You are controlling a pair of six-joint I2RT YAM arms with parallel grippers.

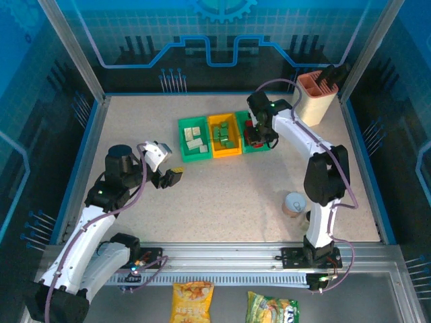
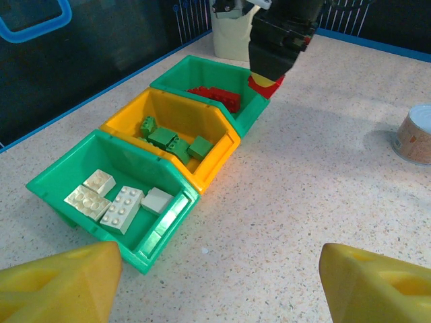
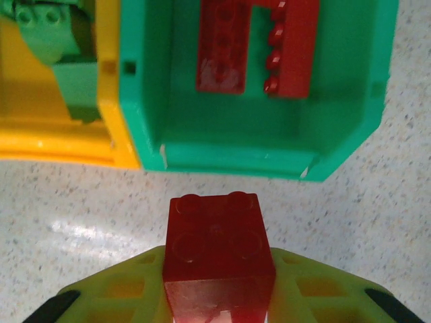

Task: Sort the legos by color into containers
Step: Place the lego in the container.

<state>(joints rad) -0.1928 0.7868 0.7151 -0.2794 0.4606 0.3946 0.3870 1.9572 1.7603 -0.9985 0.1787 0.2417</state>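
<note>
- Speckled beige tabletop (image 1: 222,202) is seen, walled in by blue panels.
- Nearest, beyond the table's front rail, a yellow snack bag (image 1: 192,301) and a green snack bag (image 1: 273,308) are laid side by side.
- Over bare table the left gripper (image 2: 219,299) is held with its yellow fingers spread wide, and nothing is gripped.
- A small round can (image 1: 294,203) is stood on the right, well apart from the bins.
- Three bins are set touching in a row. Cream bricks (image 2: 111,202) are kept in the left green bin (image 2: 47,185), green bricks (image 2: 165,138) in the yellow-orange bin (image 2: 219,165), and red bricks (image 3: 222,47) in the right green bin (image 3: 141,81).
- The right gripper (image 3: 217,296) is closed on one red brick (image 3: 217,249) (studs facing the bin), which is held just beside the right green bin's outer wall.
- Farthest, a tall cream holder (image 1: 315,97) is stood in the right corner.
</note>
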